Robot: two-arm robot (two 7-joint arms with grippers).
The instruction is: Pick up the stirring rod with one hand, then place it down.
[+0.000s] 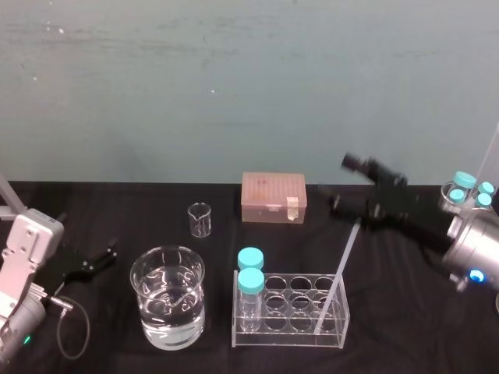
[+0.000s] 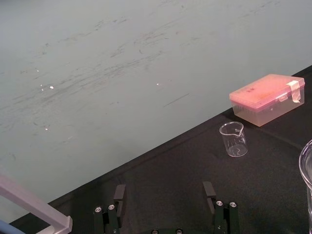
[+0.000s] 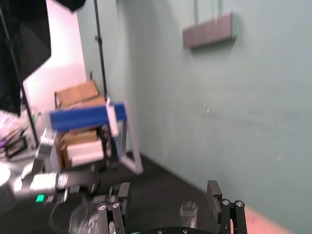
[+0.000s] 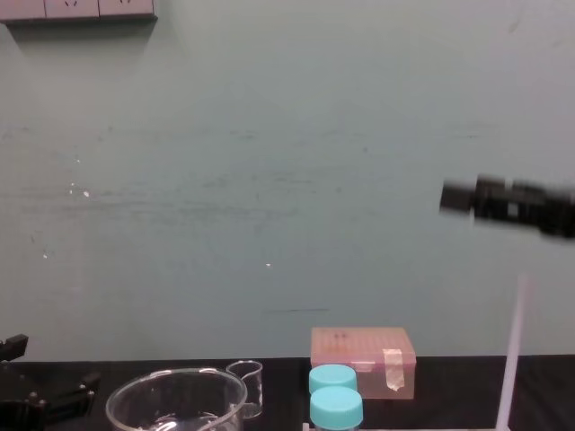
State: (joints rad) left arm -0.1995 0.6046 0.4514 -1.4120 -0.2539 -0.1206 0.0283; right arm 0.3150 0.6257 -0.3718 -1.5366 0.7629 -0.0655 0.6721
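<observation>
Between the fingers of the right gripper [image 3: 168, 195] nothing is being held: the jaws are standing wide apart and empty, facing out over the table [image 1: 405, 312]. Just below them, and not touching, the top end of the stirring rod [image 1: 337, 280] is pointing up toward the gap. The rod is leaning rather than standing straight. Its foot is sitting in the near corner compartment of the clear rack [image 1: 288, 336], and its upper length is rising free above the rim. That propping is probably deliberate, since it is keeping the rod propped up now that the fingers have let go. The wide opening is giving the thin, tilted rod some margin as the hand draws away. The pick-up seems already made.

Farther from the jaws, at the rack's other end, two capped bottles [image 1: 250, 270] are standing much lower than the rod, so they are leaving its top clear. Beyond the rack a pink box [image 1: 273, 197] and a small beaker [image 1: 200, 220] are sitting well clear, and a big beaker of water [image 1: 168, 251] is standing farther off. Farthest away, past that beaker, the left gripper [image 2: 165, 192] is resting low near the table, jaws open and empty, apparently parked.
</observation>
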